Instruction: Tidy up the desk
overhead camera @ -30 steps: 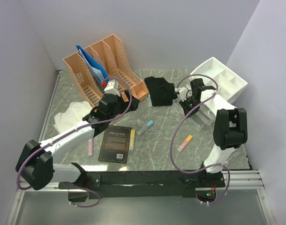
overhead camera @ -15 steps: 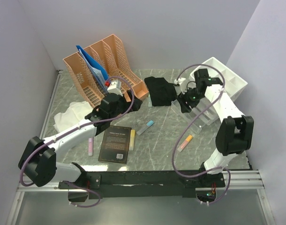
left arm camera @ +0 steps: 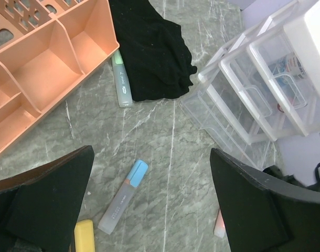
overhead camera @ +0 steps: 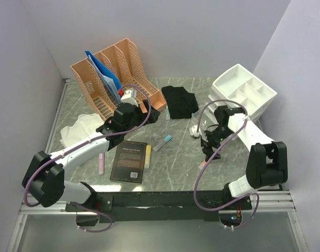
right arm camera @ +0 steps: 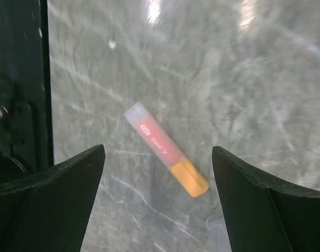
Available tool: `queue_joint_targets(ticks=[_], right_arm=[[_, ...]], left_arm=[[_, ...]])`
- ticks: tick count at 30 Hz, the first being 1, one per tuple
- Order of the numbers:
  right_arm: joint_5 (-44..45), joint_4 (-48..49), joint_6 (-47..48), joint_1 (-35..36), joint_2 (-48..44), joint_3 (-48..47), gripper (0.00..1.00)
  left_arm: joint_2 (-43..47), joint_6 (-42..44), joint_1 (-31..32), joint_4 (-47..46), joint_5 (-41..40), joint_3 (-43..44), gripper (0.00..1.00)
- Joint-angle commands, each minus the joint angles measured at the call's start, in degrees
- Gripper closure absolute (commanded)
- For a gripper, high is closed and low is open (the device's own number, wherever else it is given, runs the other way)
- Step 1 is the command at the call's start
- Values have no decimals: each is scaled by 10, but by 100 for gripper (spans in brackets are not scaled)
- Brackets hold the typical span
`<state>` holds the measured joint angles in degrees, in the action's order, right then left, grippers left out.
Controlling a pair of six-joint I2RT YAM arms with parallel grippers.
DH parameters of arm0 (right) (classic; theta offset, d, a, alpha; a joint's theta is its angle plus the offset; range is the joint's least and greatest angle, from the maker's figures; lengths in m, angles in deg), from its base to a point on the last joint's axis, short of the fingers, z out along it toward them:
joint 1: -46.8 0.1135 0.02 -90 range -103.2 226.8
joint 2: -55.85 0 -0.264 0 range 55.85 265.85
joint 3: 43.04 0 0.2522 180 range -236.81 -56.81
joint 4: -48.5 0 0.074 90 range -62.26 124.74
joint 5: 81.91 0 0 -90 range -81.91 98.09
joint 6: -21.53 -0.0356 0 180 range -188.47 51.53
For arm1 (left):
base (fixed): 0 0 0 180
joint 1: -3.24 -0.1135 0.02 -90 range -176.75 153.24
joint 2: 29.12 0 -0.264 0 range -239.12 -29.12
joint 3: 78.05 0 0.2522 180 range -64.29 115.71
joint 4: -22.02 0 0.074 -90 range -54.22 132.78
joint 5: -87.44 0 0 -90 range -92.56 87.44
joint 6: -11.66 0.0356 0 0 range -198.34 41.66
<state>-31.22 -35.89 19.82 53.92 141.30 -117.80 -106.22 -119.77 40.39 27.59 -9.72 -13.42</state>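
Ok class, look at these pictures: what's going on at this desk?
Two robot arms are tidying a cluttered desk. The right gripper hangs open and empty directly above an orange-capped highlighter lying near the front rail. The left gripper is also open and empty, hovering over a blue-capped highlighter, not far from the peach file organiser. A black cloth and a book lie loose on the surface.

Bare desk (right arm camera: 228, 79) rings orange highlighter (right arm camera: 165, 156); black rail (right arm camera: 18, 79) beside.
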Motion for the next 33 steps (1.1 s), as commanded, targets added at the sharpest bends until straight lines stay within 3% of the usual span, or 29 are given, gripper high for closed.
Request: queue_joint_targets(ticks=[1, 6, 12, 21, 27, 33], right_arm=[[79, 45, 105, 3, -38, 51, 10], [122, 138, 96, 7, -48, 121, 14], [163, 234, 51, 32, -43, 172, 28], [161, 254, 26, 60, -6, 190, 67], [137, 255, -45, 67, 6, 156, 88], [54, 233, -196, 67, -11, 55, 98]], left_arm=[[4, -5, -2, -3, 6, 18, 0], [5, -1, -3, 1, 4, 16, 1], [10, -1, -3, 5, 1, 12, 0], [23, -1, -4, 10, -1, 0, 0], [23, -8, -7, 13, 9, -7, 1], [3, -23, -9, 19, 43, -8, 1]])
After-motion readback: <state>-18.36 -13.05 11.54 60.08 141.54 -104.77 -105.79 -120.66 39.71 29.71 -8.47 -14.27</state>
